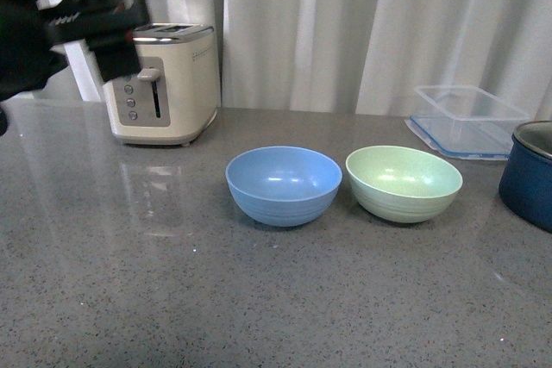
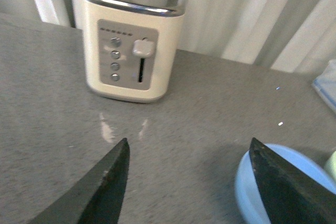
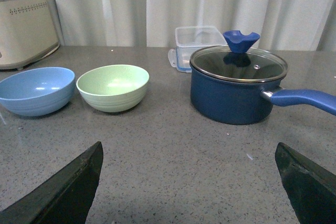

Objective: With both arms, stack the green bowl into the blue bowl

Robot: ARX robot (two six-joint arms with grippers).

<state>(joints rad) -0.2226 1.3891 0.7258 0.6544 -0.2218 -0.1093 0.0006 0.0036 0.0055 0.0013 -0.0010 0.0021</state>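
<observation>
Front view: green bowl sits just beside the blue bowl, at its 3 o'clock; left jaws up at 10 o'clock. Left wrist: left jaws spread, empty. Right wrist: right jaws too. With the bowls that close, grabbing green could shove blue across the glossy grey counter. White curtains behind.

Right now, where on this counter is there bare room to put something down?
Bare: the grey speckled counter in front of the sky-blue round bowl and mint-green round bowl. Crowded: right rear, with navy lidded pot and clear plastic container.
</observation>
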